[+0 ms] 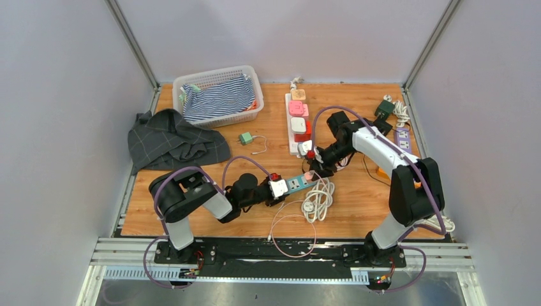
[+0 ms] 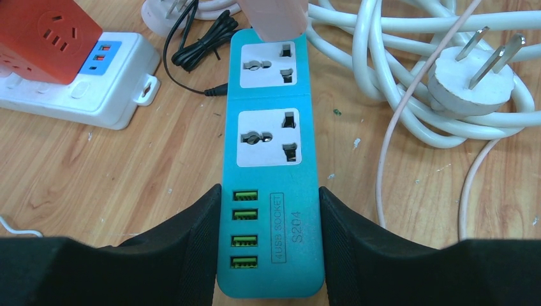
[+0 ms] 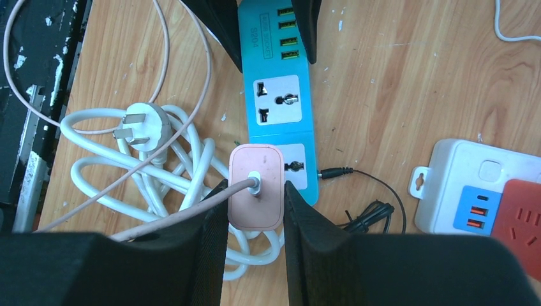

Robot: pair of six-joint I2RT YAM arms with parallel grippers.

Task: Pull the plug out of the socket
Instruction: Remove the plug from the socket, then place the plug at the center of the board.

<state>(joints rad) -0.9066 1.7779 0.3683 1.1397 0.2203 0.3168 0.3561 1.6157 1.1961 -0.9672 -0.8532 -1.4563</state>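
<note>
While the left gripper (image 2: 270, 191) is clamping the USB end of the teal power strip (image 2: 300, 223) between narrow-set fingers, the right gripper (image 3: 255, 188) is pinching the pink plug (image 3: 266, 194) by its 2 side faces, fingers closed to plug width. Plug is out of its socket, above the strip's end farthest from the left fingers, directly between the right fingers. Strip's long axis is running from 1 gripper to the other; plug is standing off the strip's face toward the right wrist. Judgement: right arm has pulled the plug out, left arm bracing.
</note>
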